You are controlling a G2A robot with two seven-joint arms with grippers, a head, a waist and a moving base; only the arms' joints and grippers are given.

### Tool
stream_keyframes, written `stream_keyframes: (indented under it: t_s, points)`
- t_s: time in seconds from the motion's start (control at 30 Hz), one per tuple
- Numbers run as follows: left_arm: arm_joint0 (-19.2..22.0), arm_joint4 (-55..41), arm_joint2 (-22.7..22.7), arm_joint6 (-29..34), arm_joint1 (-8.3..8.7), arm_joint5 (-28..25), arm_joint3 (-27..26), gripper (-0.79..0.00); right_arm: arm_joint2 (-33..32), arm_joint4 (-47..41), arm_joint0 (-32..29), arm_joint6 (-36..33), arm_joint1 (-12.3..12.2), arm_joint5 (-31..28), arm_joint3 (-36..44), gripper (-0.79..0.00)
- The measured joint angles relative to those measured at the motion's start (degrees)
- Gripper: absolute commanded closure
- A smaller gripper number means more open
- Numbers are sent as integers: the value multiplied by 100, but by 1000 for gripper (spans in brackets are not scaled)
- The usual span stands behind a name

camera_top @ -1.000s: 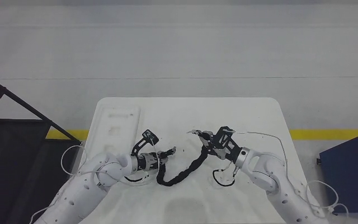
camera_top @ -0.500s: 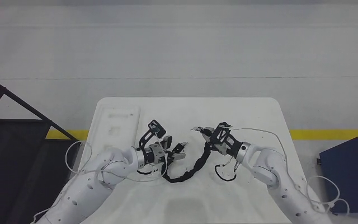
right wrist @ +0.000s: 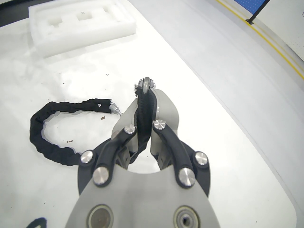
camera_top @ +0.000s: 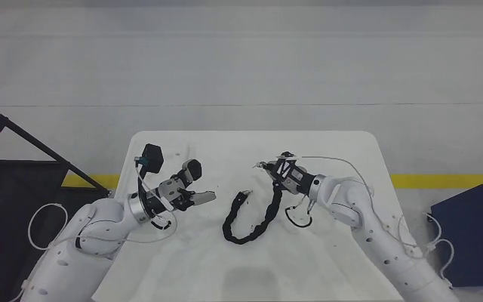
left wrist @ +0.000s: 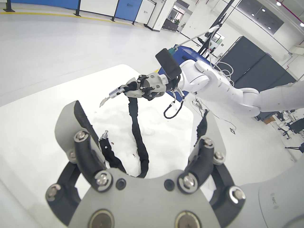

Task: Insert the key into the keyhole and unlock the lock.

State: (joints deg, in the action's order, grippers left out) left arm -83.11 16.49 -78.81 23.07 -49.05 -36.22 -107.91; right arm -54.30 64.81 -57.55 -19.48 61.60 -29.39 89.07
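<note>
Your left tool (camera_top: 200,183) backs off wide open, the chain's pin end (camera_top: 240,195) lies free, and your right tool (camera_top: 281,172) is clamped on the lock end (right wrist: 145,84) — likely unlocked.

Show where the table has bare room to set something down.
The white table is bare between the white foam tray and the right gripper, and at its far right corner. Crowded: the middle, with black sleeved chain lock and open left gripper.

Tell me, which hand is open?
The left hand: it is spread wide, holding nothing. The right hand is shut on one end of the chain.
</note>
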Motion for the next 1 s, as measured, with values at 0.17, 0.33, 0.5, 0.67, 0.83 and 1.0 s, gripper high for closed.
stream_keyframes:
  t_s: [0.17, 0.33, 0.5, 0.67, 0.83, 1.0]
  points:
    - [-1, 0, -3, 0, 0, -1, 0, -785, 406, -515, 335, -139, 197, 136, -511, 0]
    - [-1, -1, -3, 0, 0, -1, 0, -785, 744, -823, 566, -425, 366, 287, -863, 0]
    - [-1, -1, -3, 0, 0, -1, 0, -785, 971, -976, 745, -646, 497, 344, -1203, 0]
    - [-1, -1, -3, 0, 0, -1, 0, -785, 1082, -978, 848, -680, 583, 382, -1499, -237]
    - [-1, -1, -3, 0, 0, -1, 0, -785, 1046, -1019, 811, -643, 612, 413, -1572, -785]
    - [-1, -1, -3, 0, 0, -1, 0, -785, 807, -948, 620, -497, 556, 557, -1416, -785]
